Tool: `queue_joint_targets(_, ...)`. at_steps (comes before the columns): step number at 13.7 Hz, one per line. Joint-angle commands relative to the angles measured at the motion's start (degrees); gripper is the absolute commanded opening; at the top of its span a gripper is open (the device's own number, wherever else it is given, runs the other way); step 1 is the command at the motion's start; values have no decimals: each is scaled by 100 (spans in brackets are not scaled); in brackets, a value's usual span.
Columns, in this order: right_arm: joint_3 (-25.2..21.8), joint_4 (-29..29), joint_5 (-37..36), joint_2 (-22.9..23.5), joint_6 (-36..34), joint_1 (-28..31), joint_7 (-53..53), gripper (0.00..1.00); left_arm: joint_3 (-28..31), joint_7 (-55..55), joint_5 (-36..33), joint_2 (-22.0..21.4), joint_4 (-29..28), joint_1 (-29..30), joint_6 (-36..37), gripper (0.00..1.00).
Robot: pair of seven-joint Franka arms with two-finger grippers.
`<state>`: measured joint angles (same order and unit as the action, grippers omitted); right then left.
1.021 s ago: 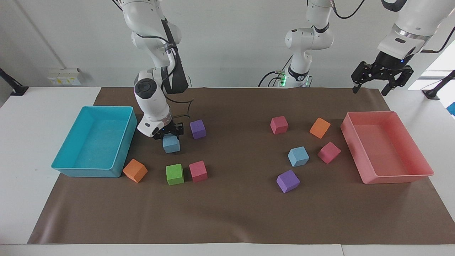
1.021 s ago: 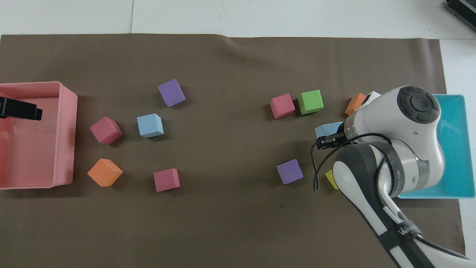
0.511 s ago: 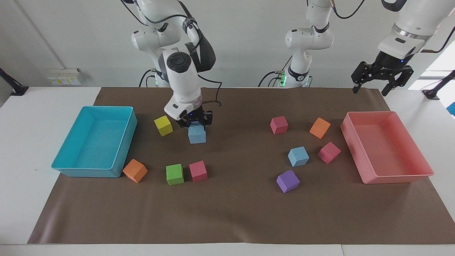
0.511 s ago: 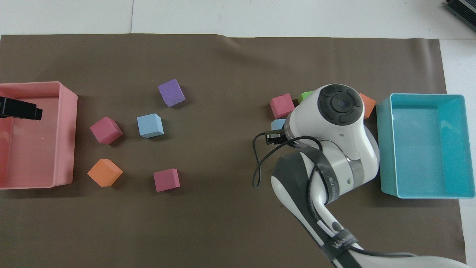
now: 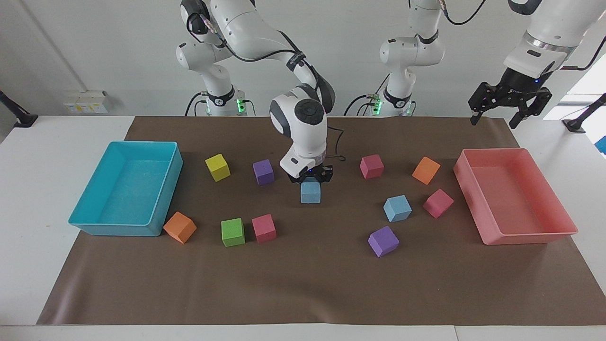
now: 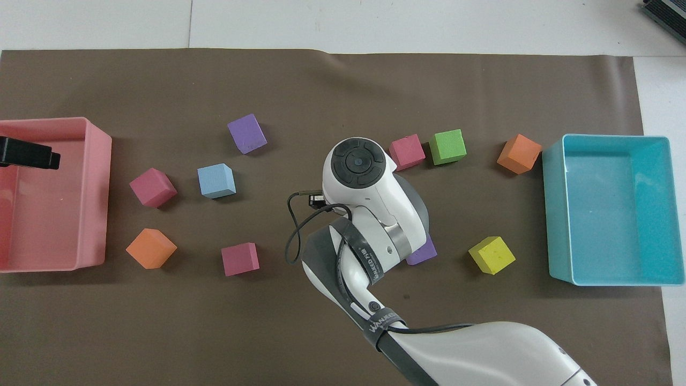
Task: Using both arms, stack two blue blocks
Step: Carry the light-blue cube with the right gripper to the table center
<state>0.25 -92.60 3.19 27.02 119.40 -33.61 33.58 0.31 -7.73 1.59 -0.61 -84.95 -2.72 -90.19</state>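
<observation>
While the right gripper is carrying one blue block toward the middle of the table, its jaws are squeezing the block's top. A second ago this block was beside the turquoise tray; now it is much closer to the other blue block (sitting near the pink cube). Setting this block down on the table looks close. The left gripper is waiting, jaws spread, over the pink tray.
</observation>
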Motion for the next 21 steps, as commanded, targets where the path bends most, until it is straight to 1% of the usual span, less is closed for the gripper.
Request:
queue_joint_targets(1, 1, 58, -37, 153, 179, -162, 113, 0, -13, -62, 17, -44, -66, 35, -34, 100)
queue_joint_targets(4, 1, -135, -107, 304, 452, -295, 61, 0, -13, -71, 17, -44, -66, 35, -69, 100)
queue_joint_targets(6, 1, -266, -187, 295, 453, -348, -10, 0, -13, -71, 17, -44, -66, 43, -86, 100)
queue_joint_targets(11, 10, -337, -169, 304, 444, -348, -19, 0, -13, -71, 17, -35, -66, 43, -130, 100)
queue_joint_targets(12, 10, -346, -152, 295, 426, -357, -19, 9, -13, -63, 17, -18, -66, 35, -165, 100)
queue_joint_targets(13, 10, -338, -186, 278, 339, -357, -10, 73, -13, -71, 17, 0, -66, 43, -218, 100)
queue_joint_targets(14, 1, -337, -195, 243, 286, -383, -1, 100, -13, -71, 8, 9, -66, 43, -262, 100)
queue_joint_targets(17, 1, -355, -196, -46, 233, -357, -1, 100, -13, -10, 8, 131, -153, -9, -446, 100)
queue_joint_targets(19, 1, -338, -178, -310, 41, -322, 86, 100, -22, 25, 8, 307, -337, -62, -805, 100)
queue_joint_targets(21, 1, -355, -160, -574, -65, -252, 61, 100, -57, 43, 17, 351, -819, -71, -1322, 100)
